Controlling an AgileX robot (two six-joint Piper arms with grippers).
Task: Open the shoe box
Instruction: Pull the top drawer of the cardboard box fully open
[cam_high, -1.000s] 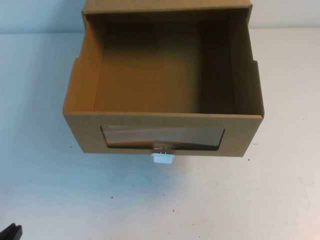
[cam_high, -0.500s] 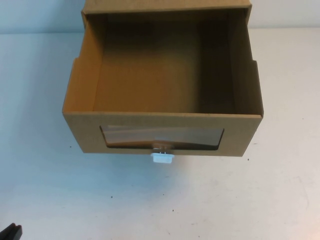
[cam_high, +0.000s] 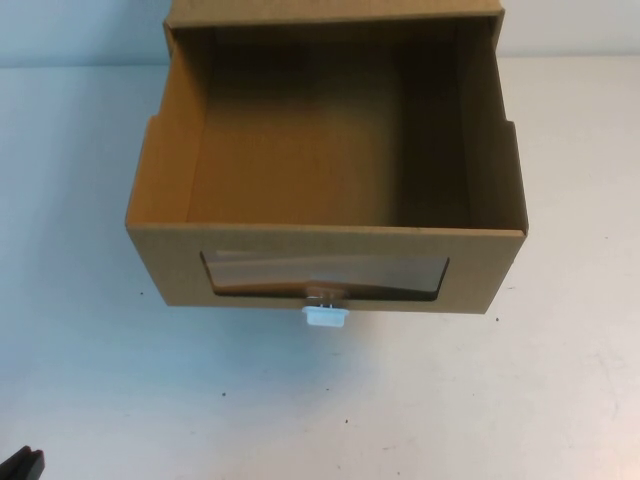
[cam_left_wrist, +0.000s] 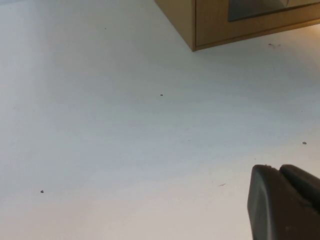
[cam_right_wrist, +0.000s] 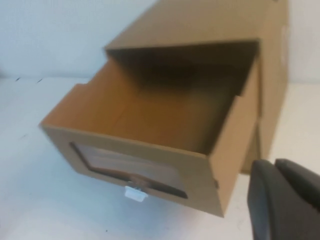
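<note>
Well, the shoe box (cam_high: 325, 260) lies in front of both of my grippers, on the white table (cam_high: 100, 380). The right gripper (cam_right_wrist: 275, 165) is the nearer one. It hangs well back from the drawer (cam_right_wrist: 150, 115), off to its own side, and the drawer's front is some way ahead of it and across from it. Its two dark pads are pressed together and it holds nothing. The left gripper (cam_left_wrist: 279, 170) sits well apart from the box. From there I only see one bottom corner of the box, far ahead. Its pads look pressed together too, with nothing in them.

The drawer slides in a line that runs from the box toward me, so any pull would have to come straight back along that line.

The box is plain brown card. The drawer stands far out of its sleeve (cam_high: 335, 10) and I can see right down inside; it looks bare. On the front wall there is a see-through window (cam_high: 325, 275), and under it a small pale pull tab (cam_high: 325, 317). I think the box is as good as open.
</note>
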